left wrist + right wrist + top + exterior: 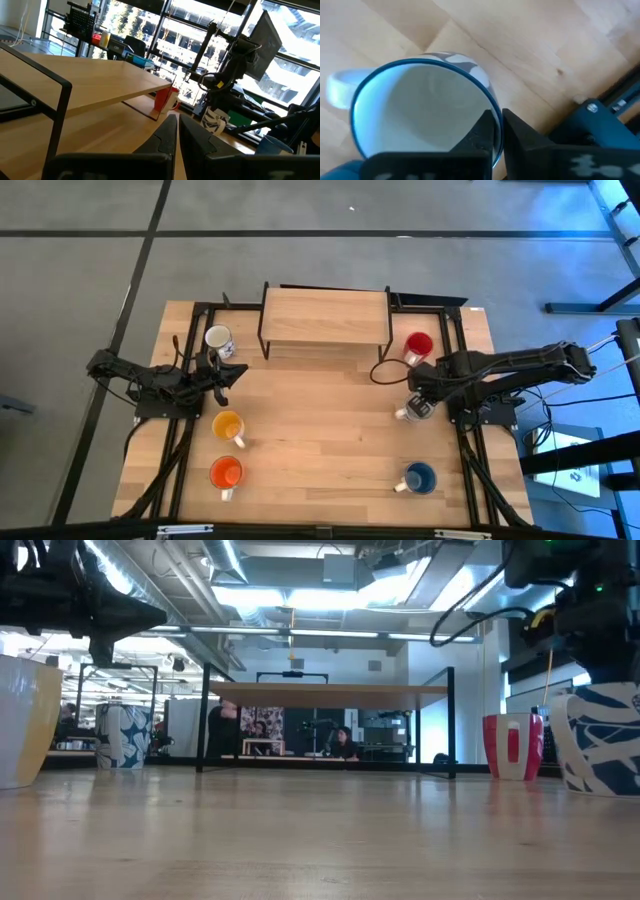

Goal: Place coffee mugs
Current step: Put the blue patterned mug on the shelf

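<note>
Grasping is the step in hand, judged from above: the right gripper (417, 406) sits over a white ceramic mug with dark print (408, 413) on the right side of the wooden table (320, 450), its fingers pinching the mug's rim. The left gripper (222, 372) waits with fingers pressed together, empty, beside a second white printed mug (218, 339). A red mug (418, 344), a yellow-orange mug (229, 426), an orange mug (226, 473) and a blue mug (419, 478) stand apart on the table, and the wooden shelf on a black frame (325, 317) is bare.

Level with the table, the printed mug (603, 737) stands upright on the wood with the red mug (512, 746) beside it.

Past the left wrist, the shut fingertips (169, 134) point toward the red mug (165, 99) and the printed mug (215, 120) under the other arm.

Past the right wrist, one finger (482, 135) lies inside the blue-edged rim (420, 65), the other outside, clamping the wall.

Next comes a straight lift, keeping the mug level, then a carry; where it should go I cannot tell.
</note>
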Controlling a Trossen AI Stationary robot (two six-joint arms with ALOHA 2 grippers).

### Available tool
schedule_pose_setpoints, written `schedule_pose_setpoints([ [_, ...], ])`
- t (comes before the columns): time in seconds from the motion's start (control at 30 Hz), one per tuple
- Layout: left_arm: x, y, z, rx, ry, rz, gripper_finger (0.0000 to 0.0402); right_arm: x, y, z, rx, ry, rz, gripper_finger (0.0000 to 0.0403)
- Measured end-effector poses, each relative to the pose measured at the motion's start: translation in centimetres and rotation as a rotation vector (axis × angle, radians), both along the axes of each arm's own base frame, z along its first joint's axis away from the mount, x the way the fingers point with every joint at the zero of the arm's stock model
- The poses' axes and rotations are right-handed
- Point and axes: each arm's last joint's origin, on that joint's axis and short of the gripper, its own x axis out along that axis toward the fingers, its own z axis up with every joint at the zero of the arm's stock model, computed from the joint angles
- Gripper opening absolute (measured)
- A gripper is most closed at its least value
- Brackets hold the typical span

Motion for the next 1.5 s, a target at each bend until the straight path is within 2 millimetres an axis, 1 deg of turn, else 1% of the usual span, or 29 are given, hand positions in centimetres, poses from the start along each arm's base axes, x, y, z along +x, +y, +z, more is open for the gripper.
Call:
schedule_pose_setpoints([
  [0.13, 0.0, 0.0, 0.0, 0.000, 0.000, 0.000, 0.0014, 0.5, 0.0, 1.3, -0.010, -0.052, 0.032, 0.0004],
  [0.37, 0.0, 0.0, 0.0, 0.000, 0.000, 0.000, 0.0014, 2.0, -0.1, 4.9, -0.072, -0.199, 0.126, 0.0002],
  [0.47, 0.0, 0.0, 0.0, 0.000, 0.001, 0.000, 0.0014, 2.7, -0.1, 6.4, -0.108, -0.250, 0.192, 0.0001],
  [0.63, 0.0, 0.0, 0.0, 0.000, 0.000, 0.000, 0.0014, 5.0, -0.2, 8.9, -0.175, -0.302, 0.340, 0.0001],
  [0.87, 0.0, 0.0, 0.0, 0.000, 0.000, 0.000, 0.0014, 8.9, -0.2, 12.8, -0.261, -0.336, 0.535, 0.0001],
  [1.03, 0.0, 0.0, 0.0, 0.001, 0.001, 0.000, 0.0014, 11.3, -1.0, 15.2, -0.295, -0.324, 0.621, 0.0000],
  [1.17, 0.0, 0.0, 0.0, 0.000, 0.001, 0.000, 0.0014, 12.8, -1.9, 16.3, -0.325, -0.281, 0.696, 0.0000],
  [1.27, 0.0, 0.0, 0.0, 0.000, 0.000, -0.001, 0.0014, 13.8, -3.1, 17.3, -0.348, -0.269, 0.730, 0.0000],
  [1.37, 0.0, 0.0, 0.0, 0.000, 0.000, -0.001, 0.0014, 14.5, -4.6, 18.2, -0.381, -0.267, 0.728, 0.0000],
  [1.5, 0.0, 0.0, 0.0, 0.000, 0.000, 0.000, 0.0014, 15.0, -6.3, 19.1, -0.379, -0.281, 0.715, 0.0000],
])
